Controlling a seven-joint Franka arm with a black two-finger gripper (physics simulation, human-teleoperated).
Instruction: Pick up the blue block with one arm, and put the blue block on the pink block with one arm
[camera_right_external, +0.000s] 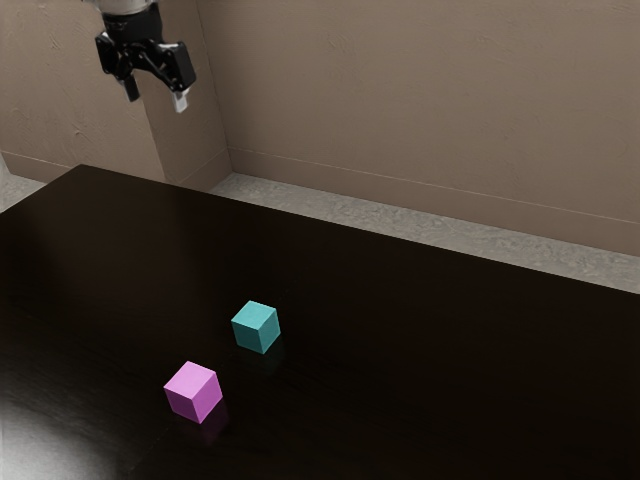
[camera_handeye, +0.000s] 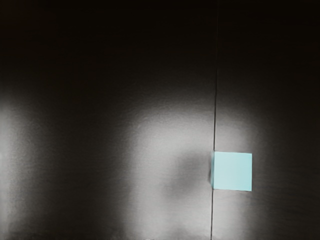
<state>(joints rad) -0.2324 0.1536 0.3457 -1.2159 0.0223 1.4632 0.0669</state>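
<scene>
- High above the table (camera_right_external: 450, 330), gripper (camera_right_external: 155, 93) hangs with fingers spread wide, nothing between them.
- Well below the fingers, blue block (camera_right_external: 256, 326) sits on the table; pink block (camera_right_external: 192, 391) is near it, also far under the fingers, and the two are not touching.
- Step, judged: approach, grasp not yet begun.
- Next move calls for descending over blue block, centring fingers on opposite faces, then closing.
- Count: one blue block, one pink block, one gripper.
</scene>
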